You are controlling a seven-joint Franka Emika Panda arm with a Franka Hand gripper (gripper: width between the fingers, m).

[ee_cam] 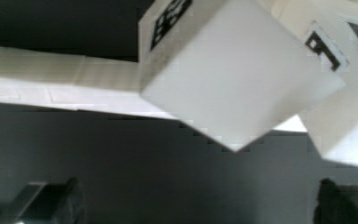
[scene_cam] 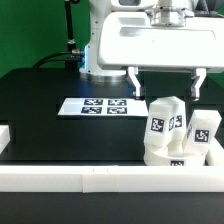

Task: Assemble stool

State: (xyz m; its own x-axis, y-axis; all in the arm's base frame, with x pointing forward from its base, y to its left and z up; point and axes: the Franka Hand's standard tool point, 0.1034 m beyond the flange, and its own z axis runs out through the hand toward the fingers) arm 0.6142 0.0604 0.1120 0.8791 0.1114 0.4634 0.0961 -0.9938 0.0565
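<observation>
The white stool parts stand at the front right of the black table, against the rail corner. The round seat disc [scene_cam: 163, 155] lies low, with two tagged blocky legs [scene_cam: 163, 117] upright on it, close together. A third tagged leg [scene_cam: 203, 131] stands tilted just to the exterior view's right; whether it rests on the disc I cannot tell. My gripper [scene_cam: 165, 82] hangs open and empty above them, its fingers [scene_cam: 133, 80] spread wider than the first leg. In the wrist view the gripper [ee_cam: 202, 205] shows only dark fingertips [ee_cam: 48, 200], with one leg [ee_cam: 229, 85] large below and a second leg [ee_cam: 345, 130] beside it.
The marker board [scene_cam: 98, 105] lies flat on the table's middle back. A long white border rail [scene_cam: 90, 180] runs along the front edge and turns up the left side; it also shows in the wrist view [ee_cam: 51, 85]. The robot base stands behind.
</observation>
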